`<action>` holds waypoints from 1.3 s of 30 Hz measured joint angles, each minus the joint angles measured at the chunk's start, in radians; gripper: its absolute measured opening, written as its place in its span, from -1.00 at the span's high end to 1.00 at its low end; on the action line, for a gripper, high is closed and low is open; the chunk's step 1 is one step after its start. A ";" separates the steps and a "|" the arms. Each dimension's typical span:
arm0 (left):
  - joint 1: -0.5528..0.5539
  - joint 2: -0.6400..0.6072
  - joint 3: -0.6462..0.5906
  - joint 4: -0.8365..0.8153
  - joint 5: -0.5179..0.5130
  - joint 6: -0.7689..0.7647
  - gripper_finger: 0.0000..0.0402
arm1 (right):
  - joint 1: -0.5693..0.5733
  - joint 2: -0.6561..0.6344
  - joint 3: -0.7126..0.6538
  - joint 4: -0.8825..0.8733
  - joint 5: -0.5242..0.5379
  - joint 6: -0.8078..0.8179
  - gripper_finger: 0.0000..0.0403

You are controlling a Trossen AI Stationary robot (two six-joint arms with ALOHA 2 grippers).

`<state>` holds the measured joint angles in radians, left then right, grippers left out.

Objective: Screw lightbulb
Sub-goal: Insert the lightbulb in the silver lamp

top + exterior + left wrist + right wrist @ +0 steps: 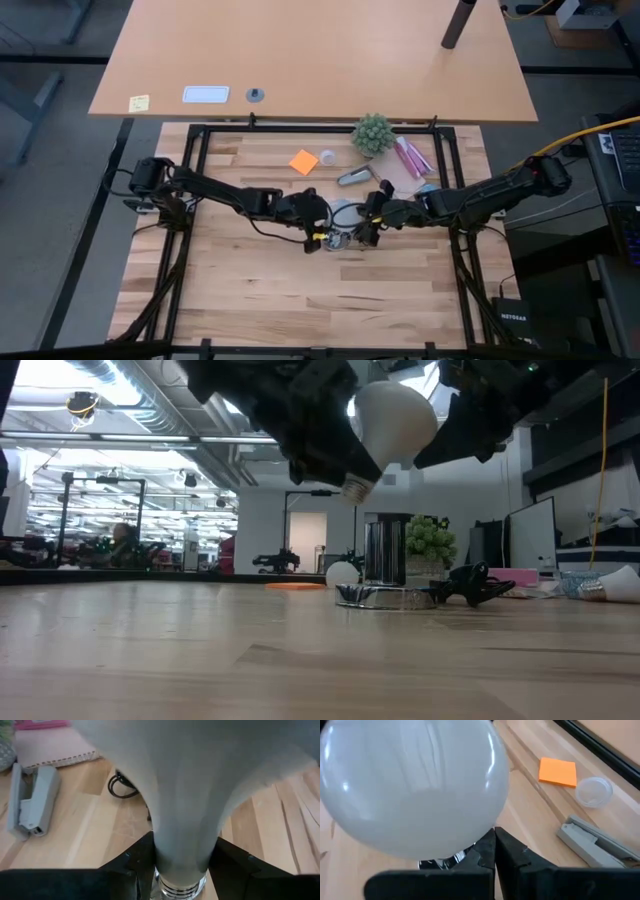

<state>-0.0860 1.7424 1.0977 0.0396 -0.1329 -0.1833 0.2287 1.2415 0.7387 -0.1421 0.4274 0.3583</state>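
The white frosted lightbulb [392, 418] is held up in the air, well above the table. It fills the left wrist view [190, 780] and the right wrist view [415, 785]. My left gripper [322, 230] is shut on the bulb's neck. My right gripper [368, 228] is shut, its fingertips [485, 852] right by the bulb's round head. The shiny silver round base [385, 596] rests flat on the table beyond the bulb, its black cord [472, 584] beside it. My left gripper pinches the bulb's narrow neck [182, 855] between its two fingers [131, 867], just above the metal screw thread [355, 488]. The fingers come slanting down from the table's left. The bulb is lifted clear and tilted, thread end down, head up. My right gripper is by the bulb's head [425, 430]; I cannot tell whether it touches.
At the table's far side are an orange sticky pad [303, 161], a small clear lid [327, 157], a grey stapler [354, 177], a small green plant [373, 133] and pink items [412, 157]. Bare wood lies toward the near edge [320, 300].
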 joint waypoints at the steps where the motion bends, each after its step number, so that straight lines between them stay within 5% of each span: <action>1: 0.000 0.005 0.000 0.009 0.000 0.000 0.27 | 0.000 0.000 0.000 0.003 0.000 0.000 0.97; 39: -0.001 0.085 0.001 0.139 0.014 0.034 0.24 | 0.001 0.001 -0.002 0.026 -0.081 0.003 0.97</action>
<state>-0.0872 1.8271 1.0988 0.1789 -0.1188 -0.1490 0.2295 1.2423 0.7372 -0.1165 0.3468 0.3611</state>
